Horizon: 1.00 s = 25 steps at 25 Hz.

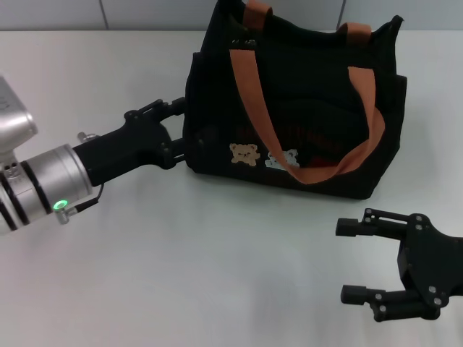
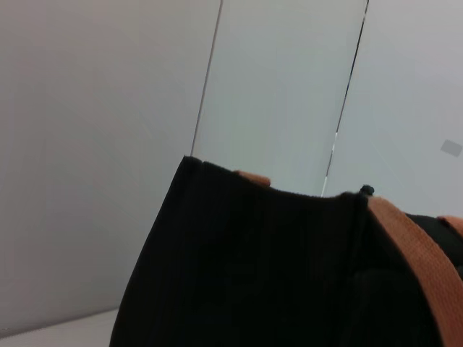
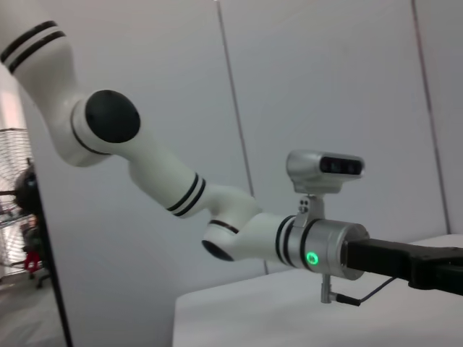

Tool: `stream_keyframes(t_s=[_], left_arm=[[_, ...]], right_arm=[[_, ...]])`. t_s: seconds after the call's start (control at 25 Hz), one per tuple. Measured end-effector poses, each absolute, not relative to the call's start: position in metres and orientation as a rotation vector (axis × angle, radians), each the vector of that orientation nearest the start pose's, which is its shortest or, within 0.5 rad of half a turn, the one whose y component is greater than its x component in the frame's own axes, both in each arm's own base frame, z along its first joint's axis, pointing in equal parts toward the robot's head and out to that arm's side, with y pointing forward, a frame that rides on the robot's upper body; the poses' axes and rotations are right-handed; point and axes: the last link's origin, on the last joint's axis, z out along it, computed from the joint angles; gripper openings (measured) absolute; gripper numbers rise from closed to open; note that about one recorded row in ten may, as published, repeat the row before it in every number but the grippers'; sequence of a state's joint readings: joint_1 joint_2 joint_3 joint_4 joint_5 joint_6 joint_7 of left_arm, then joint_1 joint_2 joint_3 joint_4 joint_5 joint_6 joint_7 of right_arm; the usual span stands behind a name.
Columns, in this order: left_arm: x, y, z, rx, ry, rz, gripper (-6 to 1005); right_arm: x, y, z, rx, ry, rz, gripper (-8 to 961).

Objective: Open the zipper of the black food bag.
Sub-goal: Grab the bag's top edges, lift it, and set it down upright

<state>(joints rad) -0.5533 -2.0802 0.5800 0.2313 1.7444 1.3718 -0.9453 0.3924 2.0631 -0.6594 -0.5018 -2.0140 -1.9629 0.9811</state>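
Black food bag (image 1: 296,108): stood upright toward the far middle of the white table (image 1: 181,275), bear pictures facing the near side, two orange-brown straps (image 1: 257,108) draped over the top and front.
Zipper (image 1: 311,32): ran along the bag's top rim; its metal pull could not be made out in any view.
Left gripper (image 1: 177,134): was at the bag's left end wall, fingers spread on either side of that corner and seemingly touching the fabric; whether they actually pinched it could not be told.
Right gripper (image 1: 354,260): hovered near the table's near right, well apart from the bag, jaws wide open and holding nothing.
Doing the step well: the left gripper likely needed a firm hold on the end wall so the bag would not slide, while the right rose to the rim, found the pull and drew it along the zip line, clear of the straps.
Left wrist view: showed the bag's end wall close up and a strap, which the head view gave only from above.
Right wrist view: showed most of the left arm with its green light; the bag was absent there.
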Motion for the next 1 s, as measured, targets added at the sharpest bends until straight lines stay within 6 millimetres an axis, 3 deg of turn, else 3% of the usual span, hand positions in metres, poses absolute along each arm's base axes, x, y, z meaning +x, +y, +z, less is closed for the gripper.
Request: stream_keyframes(t_s=[0.56,1.0], left_arm=[[-0.269,0.329,-0.057,-2.374,-0.518,-0.901,640],[-0.268,0.327,-0.06,-2.376,-0.508,-0.905,201]], right_arm=[[0.279,0.234,-0.005,-2.874,0.307,1.076,829],[0.28,0.235,-0.006,-2.867,0.313,1.066,829]])
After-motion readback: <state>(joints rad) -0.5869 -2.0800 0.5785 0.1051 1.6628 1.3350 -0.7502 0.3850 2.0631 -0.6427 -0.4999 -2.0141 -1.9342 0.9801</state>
